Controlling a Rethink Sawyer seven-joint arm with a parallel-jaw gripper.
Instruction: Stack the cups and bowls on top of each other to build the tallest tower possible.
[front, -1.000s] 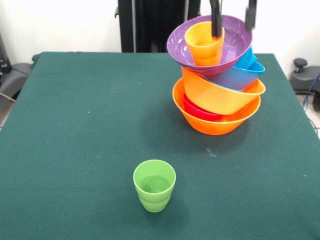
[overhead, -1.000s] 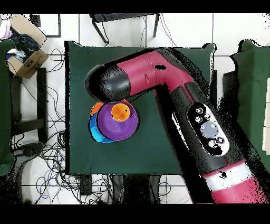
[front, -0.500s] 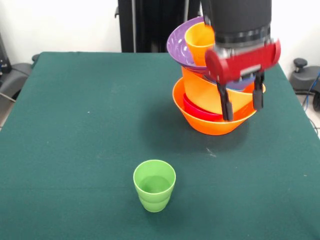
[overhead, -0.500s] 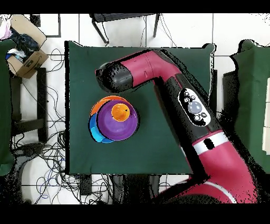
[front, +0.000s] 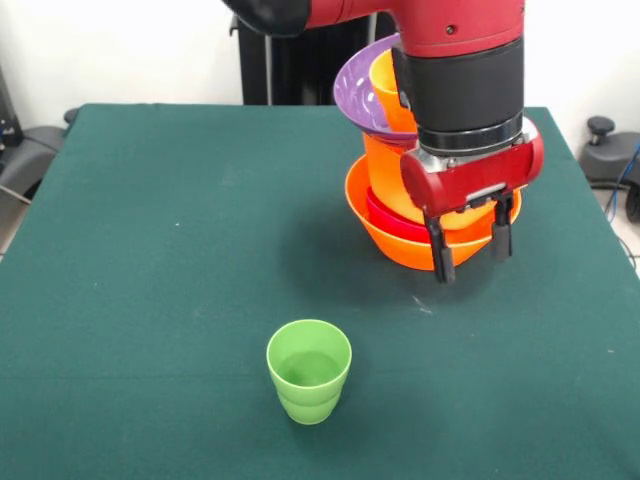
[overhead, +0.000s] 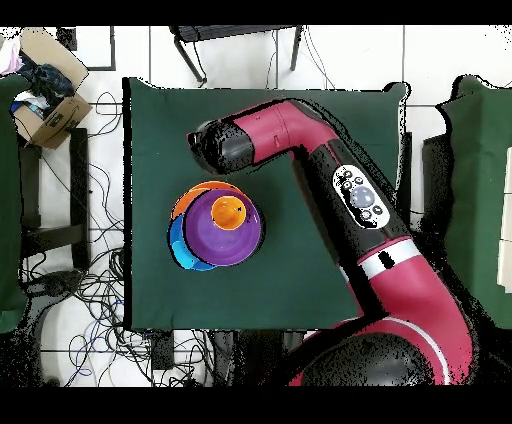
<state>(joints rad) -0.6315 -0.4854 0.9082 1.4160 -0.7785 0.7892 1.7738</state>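
Observation:
The tower (front: 400, 235) stands at the table's far right: a large orange bowl at the base, a red bowl (front: 383, 213), another orange bowl (front: 385, 168), then a tilted purple bowl (front: 355, 88) holding the orange cup (front: 383, 82). My gripper (front: 470, 260) hangs open and empty just in front of the base, well above the cloth. The arm hides the tower's right side. A green cup (front: 309, 370) stands upright alone near the front edge. From overhead, the purple bowl (overhead: 225, 235), the orange cup (overhead: 229, 211) and a blue bowl rim (overhead: 180, 250) show; the arm covers the green cup.
The green table cloth (front: 150, 250) stretches bare to the left of the tower. The red arm (overhead: 300, 135) crosses the table in the overhead view. A cardboard box (overhead: 50, 105) and cables lie on the floor beside the table.
The gripper has come away from above the orange cup, down and forward, to hang in front of the tower's base. The orange cup stays in the purple bowl. The green cup has not moved.

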